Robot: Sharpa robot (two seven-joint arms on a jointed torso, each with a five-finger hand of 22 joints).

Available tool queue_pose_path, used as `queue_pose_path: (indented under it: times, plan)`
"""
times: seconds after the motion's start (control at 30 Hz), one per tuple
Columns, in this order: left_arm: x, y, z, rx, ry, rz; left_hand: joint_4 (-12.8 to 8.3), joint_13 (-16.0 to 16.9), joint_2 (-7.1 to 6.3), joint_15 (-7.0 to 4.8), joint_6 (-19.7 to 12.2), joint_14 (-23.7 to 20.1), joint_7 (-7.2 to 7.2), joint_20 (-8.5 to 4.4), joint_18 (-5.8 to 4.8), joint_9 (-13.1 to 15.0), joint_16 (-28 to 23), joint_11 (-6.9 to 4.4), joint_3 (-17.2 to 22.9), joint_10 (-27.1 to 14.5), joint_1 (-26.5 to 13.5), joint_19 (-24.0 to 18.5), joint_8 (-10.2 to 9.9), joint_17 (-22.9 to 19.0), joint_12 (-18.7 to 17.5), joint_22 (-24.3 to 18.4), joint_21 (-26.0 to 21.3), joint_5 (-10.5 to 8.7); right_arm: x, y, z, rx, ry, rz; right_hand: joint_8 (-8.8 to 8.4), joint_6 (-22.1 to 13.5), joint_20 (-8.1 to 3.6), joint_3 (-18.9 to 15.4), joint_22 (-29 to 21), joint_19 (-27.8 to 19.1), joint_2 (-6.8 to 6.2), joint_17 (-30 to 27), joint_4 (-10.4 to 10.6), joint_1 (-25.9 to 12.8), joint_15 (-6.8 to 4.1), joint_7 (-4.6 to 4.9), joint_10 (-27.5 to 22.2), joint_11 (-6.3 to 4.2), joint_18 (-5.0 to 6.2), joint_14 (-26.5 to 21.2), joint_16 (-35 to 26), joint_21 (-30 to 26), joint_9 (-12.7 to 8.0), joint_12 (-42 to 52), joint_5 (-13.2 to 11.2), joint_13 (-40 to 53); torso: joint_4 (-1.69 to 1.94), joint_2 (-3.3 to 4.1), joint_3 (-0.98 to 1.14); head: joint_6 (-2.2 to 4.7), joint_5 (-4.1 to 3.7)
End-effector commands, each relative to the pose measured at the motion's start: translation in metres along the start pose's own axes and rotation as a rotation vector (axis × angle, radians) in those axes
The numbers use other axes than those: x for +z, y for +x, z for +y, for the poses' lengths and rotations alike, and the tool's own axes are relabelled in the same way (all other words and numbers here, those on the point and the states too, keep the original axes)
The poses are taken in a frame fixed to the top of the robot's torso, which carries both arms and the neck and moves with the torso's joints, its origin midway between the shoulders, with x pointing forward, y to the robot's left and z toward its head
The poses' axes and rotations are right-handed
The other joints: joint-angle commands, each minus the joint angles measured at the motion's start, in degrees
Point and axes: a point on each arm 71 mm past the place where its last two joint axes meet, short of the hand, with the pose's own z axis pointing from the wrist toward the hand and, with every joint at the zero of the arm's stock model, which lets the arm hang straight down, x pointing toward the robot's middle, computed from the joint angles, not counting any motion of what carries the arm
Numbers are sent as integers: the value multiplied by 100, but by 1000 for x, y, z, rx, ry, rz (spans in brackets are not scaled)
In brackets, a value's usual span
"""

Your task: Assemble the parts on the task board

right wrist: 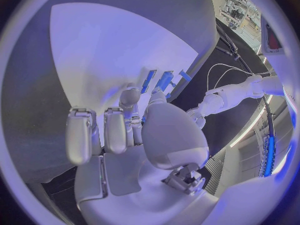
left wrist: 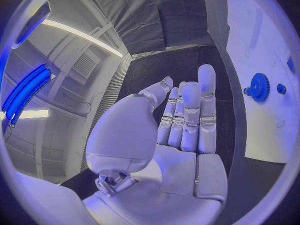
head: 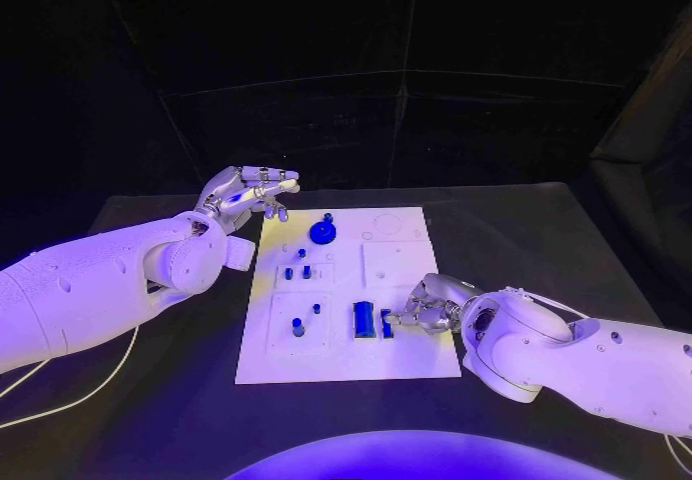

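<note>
The white task board point(head: 411, 355) lies in the middle of the table. A blue gear point(head: 323, 232) stands near its far edge, also seen in the left wrist view as the gear point(left wrist: 259, 87) on the board point(left wrist: 262, 130). Small blue pegs point(head: 296, 272) stand mid-board. A blue block point(head: 364, 319) and a narrow blue piece point(head: 387, 325) sit near the front right. My right hand point(head: 427, 305) hovers at the board's right edge, thumb and a finger reaching the narrow piece point(right wrist: 164, 80); a grip is not plain. My left hand point(head: 254, 190) hangs open beyond the far left corner, holding nothing.
More blue pegs point(head: 299, 325) stand in a raised square at the board's front left. A white cable point(head: 87, 385) trails over the black table at the left. Bare table lies around the board on all sides.
</note>
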Motion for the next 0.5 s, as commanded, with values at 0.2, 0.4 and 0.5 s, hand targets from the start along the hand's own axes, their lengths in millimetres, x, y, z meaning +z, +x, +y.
queue_pose_path:
  times: [0.2,0.4,0.5]
  plan:
    - [1,-5,0,-19,15,-24,13,6,59,-10,-27,-37,3,0,78,3,-10,0,-47,-66,-27,4,29,-20,29,-11,-45,-1,14,-34,-16,388,-141,-78,-436,-546,248,79,-1746,-1957,-84,-3612,-256,895,290,307,-966,266,637,-796,-3184,-2526,-182,-1957,231,-1414,-13,-79,-11,89,-15]
    - [2,-13,6,-46,13,-79,47,-1,50,7,8,-353,-19,14,75,8,-292,-9,-110,-66,-65,-195,67,-319,62,-96,-210,-3,39,-73,-21,644,-317,-118,-829,-690,588,194,-3435,-3090,112,-4563,-507,1601,686,627,-1601,648,780,-1697,-5054,-4679,-354,-3190,34,-2706,-43,-208,-19,185,-21]
    - [3,-20,10,-64,16,-110,105,-71,48,124,-52,-1149,1,111,42,-13,-1301,68,-143,-215,-101,-942,41,-804,-59,-442,-844,33,55,-90,-25,741,-383,-147,-1104,-751,854,110,-4068,-3552,131,-5179,-556,1619,985,705,-1714,816,722,-2384,-6079,-5617,-508,-3531,7,-3347,-76,-299,-34,239,-8]
